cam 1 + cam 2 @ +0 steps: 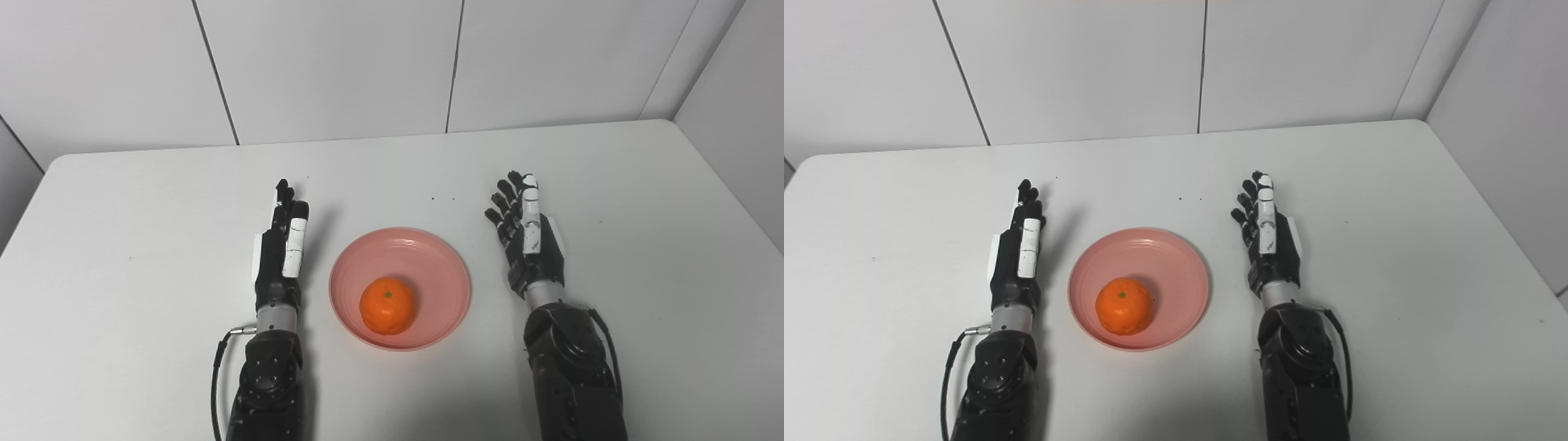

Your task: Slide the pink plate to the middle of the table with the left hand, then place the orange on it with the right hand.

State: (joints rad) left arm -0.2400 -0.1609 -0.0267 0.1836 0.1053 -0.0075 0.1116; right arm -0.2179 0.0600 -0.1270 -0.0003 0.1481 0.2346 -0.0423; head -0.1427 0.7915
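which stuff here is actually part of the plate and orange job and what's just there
Part of the job:
- pink plate, near the table's middle
- orange, lying in the plate
- left hand, open, left of the plate
- right hand, open, right of the plate

Just there:
- white table
- small dark specks beyond the plate
- white wall panels

You are looking down from two head cameras set side by side, facing forward over the table toward the panelled wall. Both are sharing nearly the whole tabletop, slightly offset sideways.
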